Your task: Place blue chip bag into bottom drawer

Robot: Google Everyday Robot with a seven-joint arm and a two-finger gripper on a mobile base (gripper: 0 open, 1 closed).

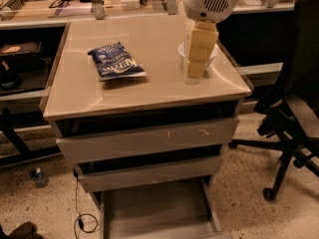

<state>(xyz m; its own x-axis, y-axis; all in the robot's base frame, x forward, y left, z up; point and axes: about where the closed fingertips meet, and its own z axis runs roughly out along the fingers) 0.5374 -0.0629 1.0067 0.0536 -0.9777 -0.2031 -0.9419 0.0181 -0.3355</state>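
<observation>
Blue foil marked the bag [115, 61], which lay flat on the left half of the cabinet top [149, 91] with nothing touching it. The gripper [192, 72] hung over the right half of the top, pointing down. It stood in front of the white bowl [214, 55], hid most of it, and was well apart from the bag. I could not tell whether the gripper was open or closed, but it carried nothing that could be seen. The bottom drawer [149, 210] was pulled out under the two upper drawers, and the part of its grey floor in view looked bare, so no opening was needed. By my judgement the task was at its first step, the approach to the bag: the grasp was not yet made and nothing was placed. The next move called for a shift of the gripper to the left across the top, away from the bowl, until it stood above the bag. Then it would descend, opened wide enough to take the crinkly foil. Because the bag was flat and thin, a pinch at its puffed middle would probably hold better than a push along the surface, which could slide it. After the lift, the arm would need to come forward past the front edge of the top and go low to the drawer, keeping clear of the chair [294, 108] at the right.
</observation>
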